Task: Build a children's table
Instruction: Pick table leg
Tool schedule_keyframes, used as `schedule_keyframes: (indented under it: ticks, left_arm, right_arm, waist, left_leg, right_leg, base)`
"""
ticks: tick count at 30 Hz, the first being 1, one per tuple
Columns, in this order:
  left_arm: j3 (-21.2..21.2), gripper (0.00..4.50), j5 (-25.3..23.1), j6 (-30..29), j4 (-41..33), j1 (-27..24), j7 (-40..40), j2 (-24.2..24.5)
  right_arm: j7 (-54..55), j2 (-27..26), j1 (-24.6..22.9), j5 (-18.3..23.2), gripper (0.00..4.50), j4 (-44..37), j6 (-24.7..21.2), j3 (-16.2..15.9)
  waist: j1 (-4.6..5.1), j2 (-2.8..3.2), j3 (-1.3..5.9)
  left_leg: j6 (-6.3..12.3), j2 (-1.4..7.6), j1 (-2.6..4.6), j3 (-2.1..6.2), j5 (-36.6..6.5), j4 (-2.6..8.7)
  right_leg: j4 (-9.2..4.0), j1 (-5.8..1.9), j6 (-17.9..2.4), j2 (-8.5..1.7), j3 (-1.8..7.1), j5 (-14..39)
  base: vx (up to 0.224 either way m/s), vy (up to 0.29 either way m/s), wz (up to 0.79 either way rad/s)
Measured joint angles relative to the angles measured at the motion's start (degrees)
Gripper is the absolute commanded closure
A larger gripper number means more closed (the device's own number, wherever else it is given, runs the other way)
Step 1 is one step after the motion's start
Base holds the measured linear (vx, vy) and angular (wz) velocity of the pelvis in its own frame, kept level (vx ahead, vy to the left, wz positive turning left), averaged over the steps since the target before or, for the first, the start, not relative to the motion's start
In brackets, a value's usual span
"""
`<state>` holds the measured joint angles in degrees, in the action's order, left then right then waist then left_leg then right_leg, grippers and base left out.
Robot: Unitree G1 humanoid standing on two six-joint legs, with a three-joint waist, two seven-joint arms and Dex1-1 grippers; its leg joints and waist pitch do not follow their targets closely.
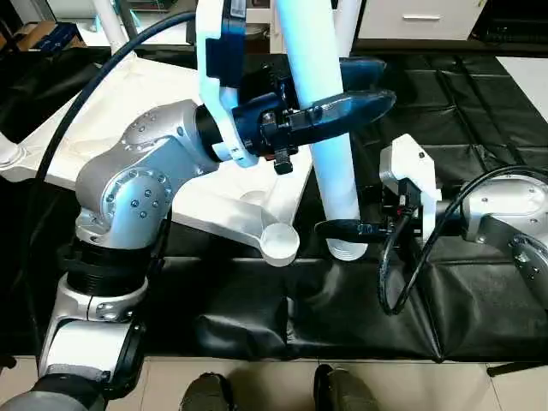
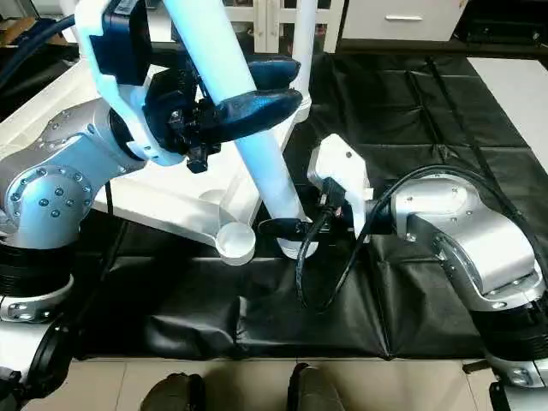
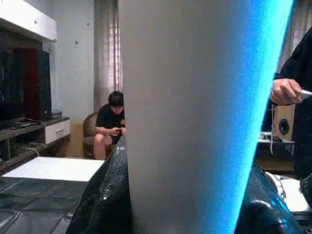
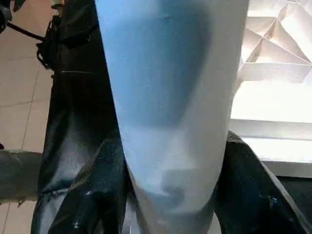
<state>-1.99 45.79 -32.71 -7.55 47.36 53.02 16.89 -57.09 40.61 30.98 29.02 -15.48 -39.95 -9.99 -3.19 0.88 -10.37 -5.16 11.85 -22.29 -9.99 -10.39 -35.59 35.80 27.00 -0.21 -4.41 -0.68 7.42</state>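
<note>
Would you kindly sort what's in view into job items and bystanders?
Job: tube leg, gripped by left hand and right hand; tabletop; empty corner socket.
Bystanders: black cloth, white drawer cabinet, seated person.

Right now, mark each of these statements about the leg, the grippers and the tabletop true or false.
1. The left gripper clasps the white tube leg. True.
2. The leg's lower end sits in the tabletop's corner socket. False: it stands on the black cloth beside the socket.
3. The right gripper is at the leg's lower end. True.
4. The tabletop lies ribbed side down. False: ribs face up.
</note>
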Motion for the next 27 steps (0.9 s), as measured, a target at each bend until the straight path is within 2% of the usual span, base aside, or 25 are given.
schedule_keyframes:
  ticks: [2,4,8,9,13,15,20,23,25,27]
  left_arm:
    - [0.13,2.8,-0.22,0.08,0.24,-0.04,-0.36,-0.05]
    - [1.08,2.1,-0.23,0.09,1.49,-0.17,-0.87,-0.11]
    - [3.25,2.04,-2.79,2.13,5.43,-1.36,-3.48,0.61]
    - [3.55,1.71,-3.04,2.36,5.7,-2.27,-3.44,1.21]
    - [3.87,1.68,-6.61,4.59,6.69,-7.28,-0.77,7.31]
    - [3.81,1.34,-9.65,6.28,8.33,-7.99,-0.4,9.61]
    - [-4.61,1.21,-20.64,15.08,13.79,-10.69,4.04,13.01]
    - [-12.81,1.21,-28.92,22.16,19.12,-11.37,8.34,15.91]
    - [-15.5,1.21,-31.87,24.26,21.54,-11.69,10.43,16.45]
    - [-16.26,1.21,-32.67,25.02,23.28,-11.59,12.23,16.62]
  right_arm:
    - [1.0,-0.81,-0.47,-0.02,2.54,0.05,0.05,0.25]
    - [2.99,-2.09,-1.13,-0.34,2.54,0.31,0.37,0.74]
    - [10.93,-6.37,-1.34,-3.76,2.55,2.85,2.8,1.68]
    - [12.35,-6.95,-1.61,-3.92,2.55,3.28,3.07,2.7]
    - [21.39,-7.56,-2.88,-5.11,2.57,8.5,3.24,13.54]
    - [22.31,-7.58,-3.78,-5.02,2.61,8.5,3.25,15.27]
    - [23.31,-8.77,-6.5,-4.44,2.62,7.08,3.14,15.84]
    - [23.37,-10.27,-7.31,-2.88,2.62,4.58,2.81,16.18]
    - [23.14,-10.53,-7.95,-2.04,2.62,2.95,2.62,16.26]
    - [22.9,-10.93,-8.76,-1.41,2.62,1.54,2.32,16.18]
  waist:
    - [-0.01,0.0,0.0]
    - [0.04,0.01,0.0]
    - [0.44,-0.01,0.04]
    - [0.44,0.0,0.04]
    - [0.07,0.0,0.03]
    - [0.05,0.03,0.02]
    - [0.04,0.16,0.01]
    - [0.2,0.22,-0.01]
    - [0.28,0.23,-0.01]
    - [0.27,0.24,-0.01]
  left_leg:
    - [0.0,0.0,0.0,0.01,0.0,0.0]
    - [-0.01,0.0,0.0,0.01,-0.01,0.0]
    - [-0.27,-0.01,0.0,0.05,-0.15,-0.02]
    - [-0.27,-0.01,-0.01,0.06,-0.16,-0.03]
    - [-0.28,-0.01,-0.1,0.08,-0.16,0.0]
    - [-0.28,0.0,-0.1,0.09,-0.17,0.06]
    - [-0.28,-0.01,-0.08,0.08,-0.17,0.12]
    - [-0.28,0.0,-0.03,0.09,-0.17,0.14]
    - [-0.3,0.0,-0.01,0.09,-0.17,0.16]
    - [-0.3,0.0,0.0,0.09,-0.17,0.17]
  right_leg:
    - [0.0,0.0,0.0,0.0,-0.01,0.0]
    - [0.0,0.0,0.0,0.0,0.0,0.0]
    - [-0.01,0.0,0.0,0.02,-0.02,-0.01]
    - [-0.01,0.0,0.0,0.02,-0.02,-0.01]
    - [-0.1,0.0,0.0,0.02,-0.04,0.0]
    - [-0.12,0.0,0.01,0.04,-0.05,0.0]
    - [-0.19,-0.02,0.02,0.02,-0.04,0.01]
    - [-0.19,-0.02,0.02,0.03,-0.04,0.01]
    - [-0.18,-0.02,0.02,0.03,-0.04,0.01]
    - [-0.18,-0.02,0.02,0.03,-0.03,0.0]
  base:
    - [0.0,0.0,0.0]
    - [0.0,0.0,0.0]
    - [0.0,0.0,0.0]
    - [0.0,0.0,0.0]
    - [0.0,0.0,0.0]
    - [0.0,0.0,0.0]
    - [0.0,0.0,0.0]
    - [0.0,0.0,0.0]
    - [0.0,0.0,0.0]
    - [0.0,0.0,0.0]
